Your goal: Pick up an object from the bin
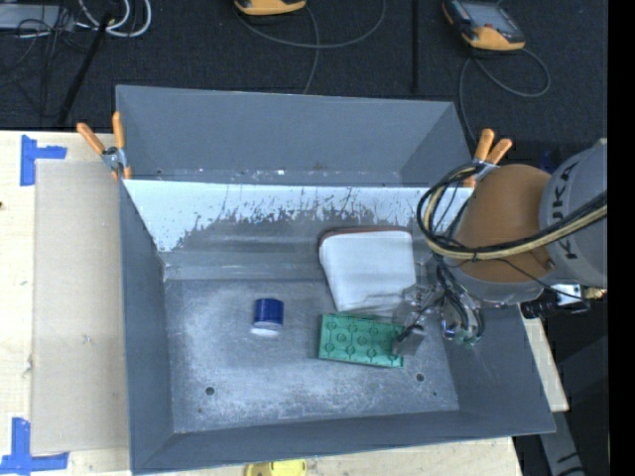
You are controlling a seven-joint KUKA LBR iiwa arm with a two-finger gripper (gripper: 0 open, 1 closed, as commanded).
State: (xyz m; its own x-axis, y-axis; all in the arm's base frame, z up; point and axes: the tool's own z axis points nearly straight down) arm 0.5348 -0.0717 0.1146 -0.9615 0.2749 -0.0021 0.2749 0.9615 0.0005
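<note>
In the grey bin (218,390), right of centre — gripper (409,337) sits at the right end of the green plate (347,338), can't tell if wide or pinched; grasp step I reckon, next needs a firm close and lift.

Tool (409,333) at right end of green perforated plate (352,340), white tub (367,266) just behind, blue cap (267,314) well apart

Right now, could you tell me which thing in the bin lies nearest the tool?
The flat green plate: the tool is at its right end; the blue cap lies apart.
</note>
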